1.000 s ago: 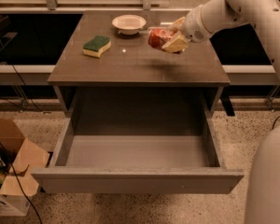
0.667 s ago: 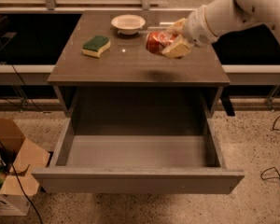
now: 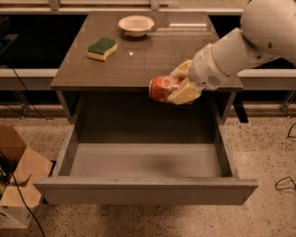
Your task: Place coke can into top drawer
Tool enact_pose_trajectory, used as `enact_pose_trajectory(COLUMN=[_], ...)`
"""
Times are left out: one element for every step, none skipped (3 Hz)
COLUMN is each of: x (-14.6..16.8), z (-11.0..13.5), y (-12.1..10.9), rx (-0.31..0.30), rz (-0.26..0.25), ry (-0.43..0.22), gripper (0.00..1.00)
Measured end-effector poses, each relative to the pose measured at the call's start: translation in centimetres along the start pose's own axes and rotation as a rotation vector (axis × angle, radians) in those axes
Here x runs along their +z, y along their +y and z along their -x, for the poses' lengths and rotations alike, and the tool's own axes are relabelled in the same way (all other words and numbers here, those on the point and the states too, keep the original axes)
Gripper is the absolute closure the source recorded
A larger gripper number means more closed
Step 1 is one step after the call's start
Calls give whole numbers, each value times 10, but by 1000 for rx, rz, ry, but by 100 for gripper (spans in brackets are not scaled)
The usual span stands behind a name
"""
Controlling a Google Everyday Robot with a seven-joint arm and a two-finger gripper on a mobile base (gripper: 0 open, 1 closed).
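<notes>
Found coke can (image 3: 162, 88) clamped sideways in the end effector (image 3: 179, 85), long axis roughly level and one round end turned toward the left. Noted it held in the air at the front edge of the tabletop (image 3: 153, 58), over the rear part of the top drawer (image 3: 145, 191) and well clear of the drawer floor. Recorded end effector fingers (image 3: 186, 95) closed on the can, one from above and one from below, pale yellow pads pressed against the red wall. Traced white arm (image 3: 246, 43) from the end effector up and to the right, out past the frame edge.

Found top drawer pulled out toward the camera, with grey floor and both side walls in plain sight and the flat front panel nearest the camera.

Logged green-and-yellow sponge (image 3: 102, 48) lying flat on the left part of the tabletop, well apart from the can. Logged white bowl (image 3: 136, 25) upright near the back edge, behind and to the right of the sponge, not touching it.

Noted open cardboard box (image 3: 12, 181) on the speckled floor to the left of the drawer, with a dark cable running beside it. Noted black cable (image 3: 291, 181) on the floor at lower right.
</notes>
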State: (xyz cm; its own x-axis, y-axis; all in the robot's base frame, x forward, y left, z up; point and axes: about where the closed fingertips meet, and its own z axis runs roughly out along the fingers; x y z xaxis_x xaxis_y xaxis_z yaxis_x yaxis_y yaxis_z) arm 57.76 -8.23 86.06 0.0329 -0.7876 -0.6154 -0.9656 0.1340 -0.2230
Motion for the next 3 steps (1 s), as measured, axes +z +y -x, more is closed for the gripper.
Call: enact_pose_trajectory(x=[34,65,95], z=[-28,-61,-90], y=[46,79,90], rx=[66,143,237], rz=[86,142,148], ry=[80,156,184], gripper=[100,100,82])
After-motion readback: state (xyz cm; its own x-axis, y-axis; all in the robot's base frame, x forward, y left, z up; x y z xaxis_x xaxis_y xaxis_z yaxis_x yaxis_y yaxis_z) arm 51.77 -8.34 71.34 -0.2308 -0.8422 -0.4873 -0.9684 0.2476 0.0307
